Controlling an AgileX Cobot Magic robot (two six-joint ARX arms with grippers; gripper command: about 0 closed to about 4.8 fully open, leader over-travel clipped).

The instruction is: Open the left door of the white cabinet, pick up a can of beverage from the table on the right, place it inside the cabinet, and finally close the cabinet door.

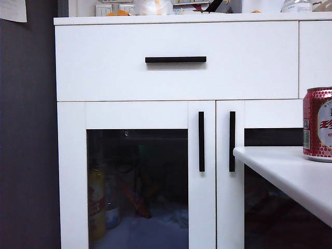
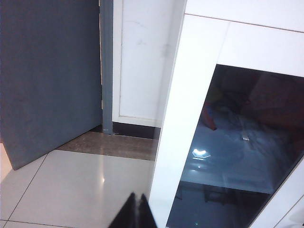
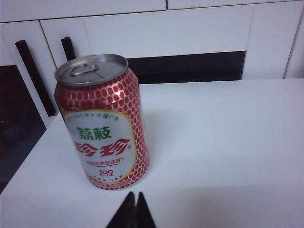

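The white cabinet fills the exterior view. Its left door is closed, with dark glass and a vertical black handle. The red can of beverage stands upright on the white table at the right. In the right wrist view the can stands just ahead of my right gripper, which is shut and empty. My left gripper is shut and empty, hanging over the floor near the left door's frame. Neither gripper shows in the exterior view.
The matching right door's handle sits beside the left one. A drawer with a horizontal black handle runs above. A yellow bottle and other items show behind the glass. A grey panel and tiled floor lie left of the cabinet.
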